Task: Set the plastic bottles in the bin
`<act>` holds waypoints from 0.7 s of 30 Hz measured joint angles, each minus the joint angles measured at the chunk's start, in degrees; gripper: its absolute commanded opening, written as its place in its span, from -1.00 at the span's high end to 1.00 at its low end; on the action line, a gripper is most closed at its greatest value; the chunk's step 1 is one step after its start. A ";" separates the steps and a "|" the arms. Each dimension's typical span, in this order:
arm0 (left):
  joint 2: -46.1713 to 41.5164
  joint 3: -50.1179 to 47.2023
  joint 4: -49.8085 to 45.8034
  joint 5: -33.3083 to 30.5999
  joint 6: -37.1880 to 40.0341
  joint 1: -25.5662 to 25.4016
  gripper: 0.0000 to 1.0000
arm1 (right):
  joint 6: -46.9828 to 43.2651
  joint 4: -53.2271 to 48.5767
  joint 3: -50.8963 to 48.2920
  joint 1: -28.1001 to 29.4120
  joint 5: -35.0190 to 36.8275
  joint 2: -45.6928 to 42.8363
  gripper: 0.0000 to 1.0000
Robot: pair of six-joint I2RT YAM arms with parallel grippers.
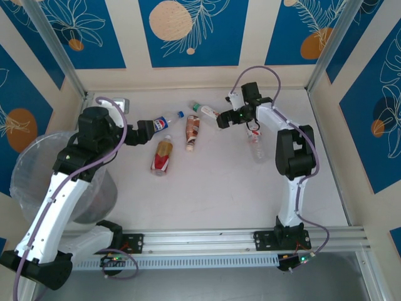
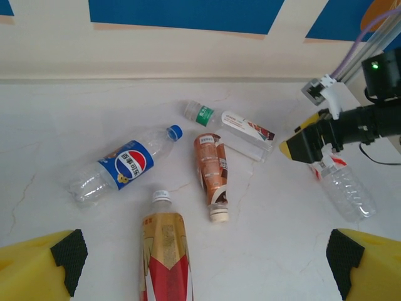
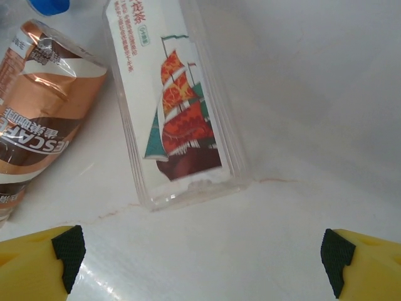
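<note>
1. Left pincer (image 1: 150,128) is spread wide and empty, hovering left of the brown-label bottle (image 1: 192,130), beside the blue-label bottle (image 1: 164,122).
2. Right pincer (image 3: 200,257) is spread too, pinching nothing, low over the ship-label bottle (image 3: 175,106) just right of the brown-label bottle.
3. Red-and-gold bottle (image 2: 166,251) lies near its left; plain clear bottle (image 2: 348,188) well right.
4. All on the worktop (image 1: 213,188); the bin (image 1: 25,169) stands far left.

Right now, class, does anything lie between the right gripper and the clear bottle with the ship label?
Nothing visible does. The right gripper hangs open just short of the base of the ship-label bottle, with only bare table between them. The brown coffee bottle lies beside it, off the path.
</note>
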 measured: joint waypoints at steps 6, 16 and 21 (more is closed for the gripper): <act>1.09 -0.74 0.92 2.01 -0.07 -0.02 -0.98 | -3.82 -5.22 11.76 0.72 -1.38 7.74 -0.96; 2.40 -1.01 1.92 5.16 -0.22 -0.04 -0.99 | -6.12 -11.32 20.52 2.80 -0.92 16.15 -0.92; 2.64 -1.25 2.82 5.97 -0.22 -0.04 -0.98 | -6.23 -12.04 21.62 3.91 1.31 17.79 -0.72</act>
